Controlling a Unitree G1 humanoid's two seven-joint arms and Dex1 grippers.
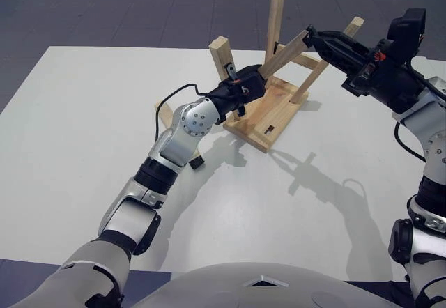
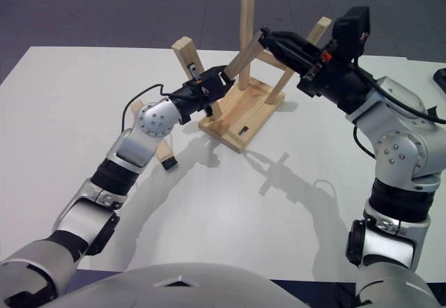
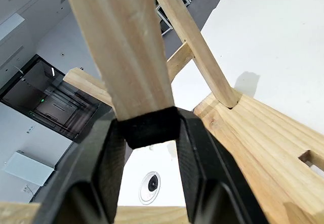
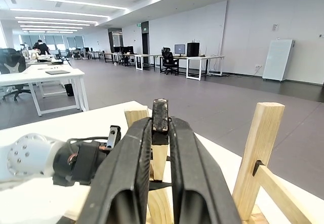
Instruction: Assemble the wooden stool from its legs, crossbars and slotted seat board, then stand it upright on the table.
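Stool, part-built, upturned: seat board lies tilted on the table, legs rising from it. The left gripper, over the board's left side, is clamped on a slanting crossbar. The crossbar's long axis climbs rightward from the left gripper to the right gripper, whose grip cannot be told. The left arm is nearer the board.

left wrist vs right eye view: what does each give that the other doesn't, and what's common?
Left wrist view: a close look at the left gripper clamped on the tilted crossbar.
Right eye view: the right gripper at that crossbar's upper end, the white table, and a loose wooden piece lying on it.
Shared: the seat board with its slot, a socketed leg and a crossbar.
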